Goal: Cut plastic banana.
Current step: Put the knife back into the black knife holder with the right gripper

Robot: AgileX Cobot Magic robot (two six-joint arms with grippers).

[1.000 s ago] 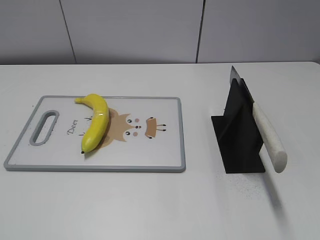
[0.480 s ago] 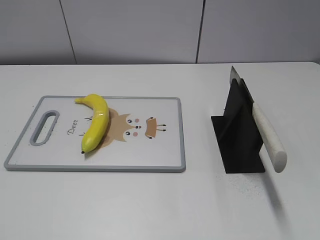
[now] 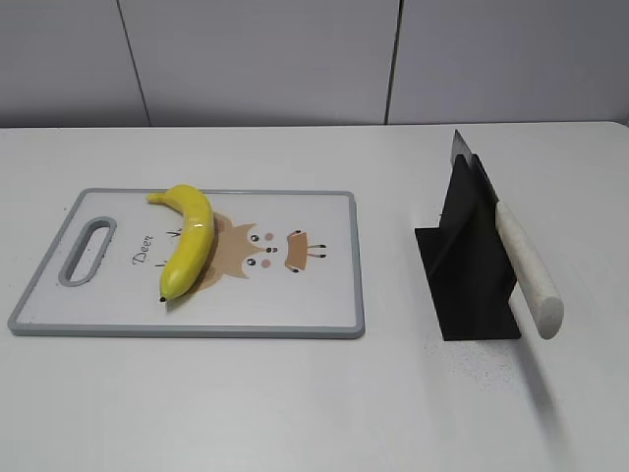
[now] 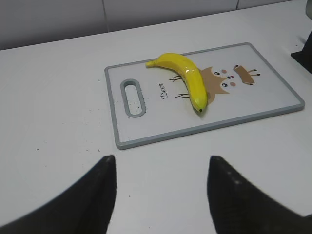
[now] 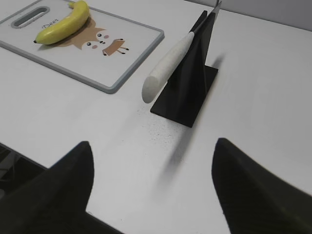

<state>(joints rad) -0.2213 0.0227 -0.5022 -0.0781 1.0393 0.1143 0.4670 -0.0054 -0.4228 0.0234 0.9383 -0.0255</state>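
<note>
The plastic banana (image 3: pixel 188 239) is glossy yellow and lies on the left half of a white cutting board (image 3: pixel 295 300) with a grey rim and a deer drawing. It also shows in the left wrist view (image 4: pixel 185 79) and the right wrist view (image 5: pixel 63 24). A knife with a pale speckled handle (image 3: pixel 528 267) rests slanted in a black stand (image 3: pixel 467 270), blade tip up. My left gripper (image 4: pixel 161 163) is open and empty, short of the board's near edge. My right gripper (image 5: pixel 152 146) is open and empty, short of the stand (image 5: pixel 187 83). Neither gripper shows in the exterior view.
The white table (image 3: pixel 295 403) reaches back to a grey panelled wall (image 3: pixel 295 59). The board has a handle slot (image 3: pixel 87 250) at its left end. The table's near edge shows at the lower left of the right wrist view (image 5: pixel 19 161).
</note>
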